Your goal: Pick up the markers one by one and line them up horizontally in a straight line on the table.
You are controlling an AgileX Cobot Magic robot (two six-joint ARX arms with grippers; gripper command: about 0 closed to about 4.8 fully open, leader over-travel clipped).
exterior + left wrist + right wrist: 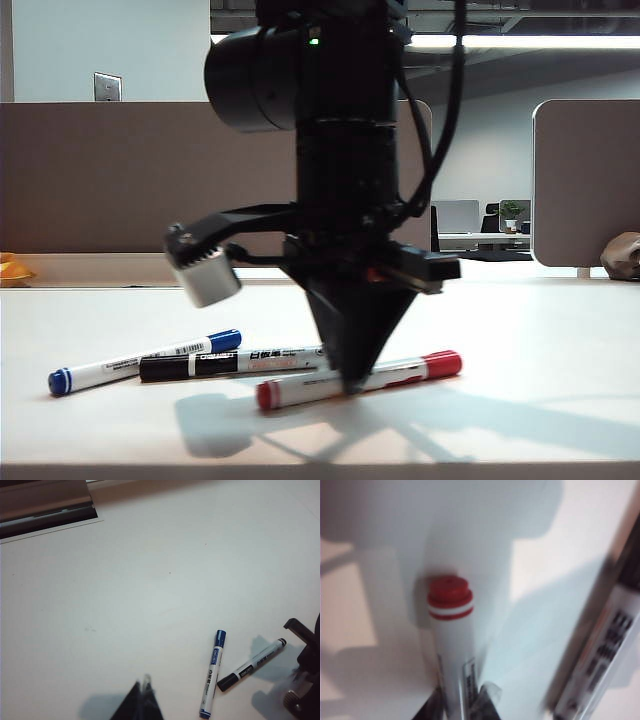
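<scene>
An office with grey-brown partitions, and our plain white table carries three slim white-barrelled markers: one blue-capped marker, one black-capped marker, one red-capped marker nearest the front edge. Our right pincer straddles the red one's barrel, whether clamped we cannot tell. An off-centre grip could tip it or knock the black neighbour. Our left pincer hovers clenched, empty, well aside.

The right gripper hid the red marker's mid-barrel; blur obscured the black marker's printed text.
</scene>
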